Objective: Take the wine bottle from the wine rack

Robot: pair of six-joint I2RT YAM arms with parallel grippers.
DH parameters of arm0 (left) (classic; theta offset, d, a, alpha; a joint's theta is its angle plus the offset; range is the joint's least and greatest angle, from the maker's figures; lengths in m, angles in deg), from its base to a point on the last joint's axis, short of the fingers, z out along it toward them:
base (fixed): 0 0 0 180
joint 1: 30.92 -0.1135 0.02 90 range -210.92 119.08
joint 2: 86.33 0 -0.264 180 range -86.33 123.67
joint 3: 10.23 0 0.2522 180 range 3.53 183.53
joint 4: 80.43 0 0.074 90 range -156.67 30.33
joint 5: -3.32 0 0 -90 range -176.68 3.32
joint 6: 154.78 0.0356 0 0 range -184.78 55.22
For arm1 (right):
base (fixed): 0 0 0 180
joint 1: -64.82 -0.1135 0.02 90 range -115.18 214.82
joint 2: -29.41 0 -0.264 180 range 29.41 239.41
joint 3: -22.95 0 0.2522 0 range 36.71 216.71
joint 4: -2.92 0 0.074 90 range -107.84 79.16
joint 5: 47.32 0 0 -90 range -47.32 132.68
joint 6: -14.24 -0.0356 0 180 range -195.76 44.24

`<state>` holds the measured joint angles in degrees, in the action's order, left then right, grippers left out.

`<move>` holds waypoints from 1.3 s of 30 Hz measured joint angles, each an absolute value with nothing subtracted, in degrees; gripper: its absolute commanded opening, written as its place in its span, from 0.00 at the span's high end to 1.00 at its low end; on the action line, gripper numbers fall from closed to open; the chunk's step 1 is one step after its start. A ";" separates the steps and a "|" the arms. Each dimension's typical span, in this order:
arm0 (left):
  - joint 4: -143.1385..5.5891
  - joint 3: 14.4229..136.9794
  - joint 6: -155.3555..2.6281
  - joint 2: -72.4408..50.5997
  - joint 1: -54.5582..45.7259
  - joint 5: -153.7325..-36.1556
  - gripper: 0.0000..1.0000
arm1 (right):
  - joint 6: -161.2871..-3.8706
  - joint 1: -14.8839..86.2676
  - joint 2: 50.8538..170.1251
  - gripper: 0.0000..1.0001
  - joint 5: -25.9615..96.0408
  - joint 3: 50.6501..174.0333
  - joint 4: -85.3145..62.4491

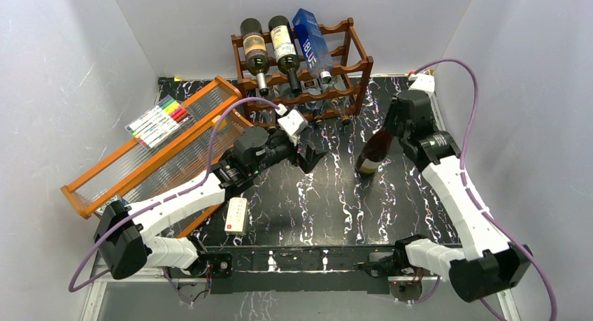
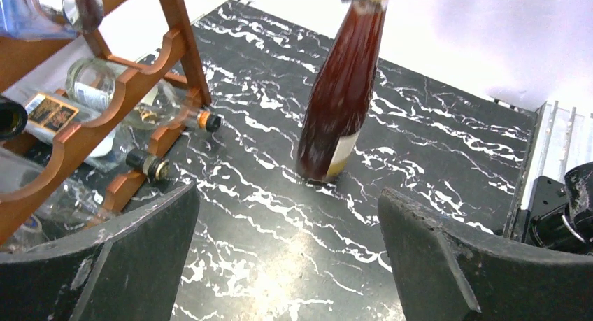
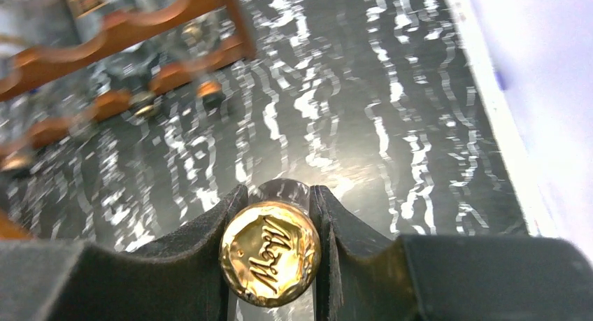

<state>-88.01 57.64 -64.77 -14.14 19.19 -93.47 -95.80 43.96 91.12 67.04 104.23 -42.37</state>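
Right gripper (image 3: 278, 202): closed on the very top of the neck of the brown glass wine bottle (image 2: 340, 97), just under its gold foil cap (image 3: 270, 253).
Bottle position: off the dark reddish-brown wooden wine rack (image 2: 180, 38), leaning over the black white-veined table (image 1: 329, 209) in front of the rack's right end. Whether its base touches the table cannot be told.
Left gripper (image 2: 287, 223): spread wide, nothing held, aimed nearly level toward the bottle.
Slip risk: only the narrow top is pinched, so a heavy body could be expected to swing or slide out of the pads.
Topple risk: if released while tilted, the bottle would likely fall and roll.
Cap writing: embossed script beginning "Mo"; the rest is not made out.
Rack writing: "BLUE" is read on a blue square-sided bottle (image 1: 312, 38).
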 measured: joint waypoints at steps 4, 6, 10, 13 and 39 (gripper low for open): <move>-84.28 58.69 -65.30 -14.17 19.19 -92.00 0.02 | -94.05 50.34 96.87 1.00 69.90 108.30 -42.17; -82.92 58.88 -65.43 -14.69 19.19 -91.39 0.02 | -93.59 54.03 99.69 1.00 70.21 109.96 -40.86; -81.15 58.75 -65.34 -17.29 19.19 -89.84 0.02 | -93.09 58.95 103.82 1.00 70.78 112.72 -39.28; -81.09 58.21 -65.28 -20.09 19.19 -88.70 0.02 | -91.71 61.11 105.98 1.00 72.57 113.87 -37.80; -83.29 54.58 -68.97 -23.24 19.19 -87.35 0.02 | -89.37 77.44 108.63 0.36 65.99 114.07 -27.92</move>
